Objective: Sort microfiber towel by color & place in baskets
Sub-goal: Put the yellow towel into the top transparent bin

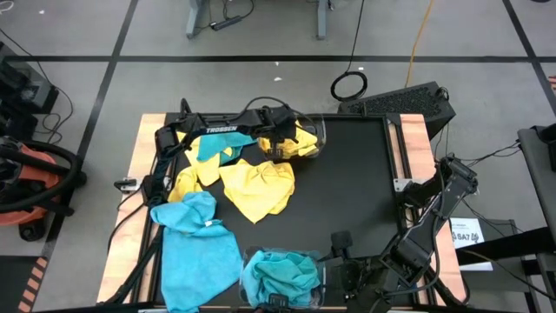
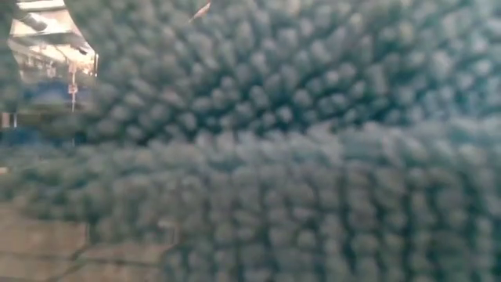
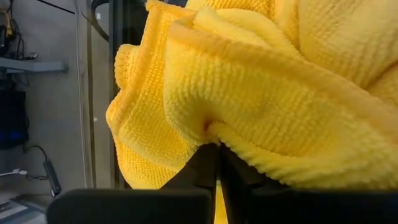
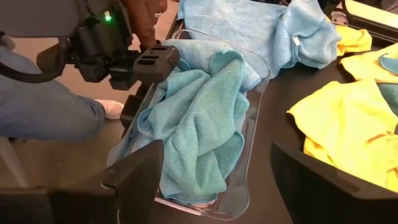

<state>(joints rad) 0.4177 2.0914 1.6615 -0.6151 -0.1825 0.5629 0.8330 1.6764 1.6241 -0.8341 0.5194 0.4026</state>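
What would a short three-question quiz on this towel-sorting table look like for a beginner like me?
1. True or false: the basket at the table's far edge holds yellow towels.
2. Which colour fills the near basket? A yellow, B turquoise, C both.
3. Fill in: the left gripper has its jaws ____ on a yellow towel, while the right gripper hovers with jaws open by the turquoise towels.

Key: 1 true; 2 B; 3 shut.
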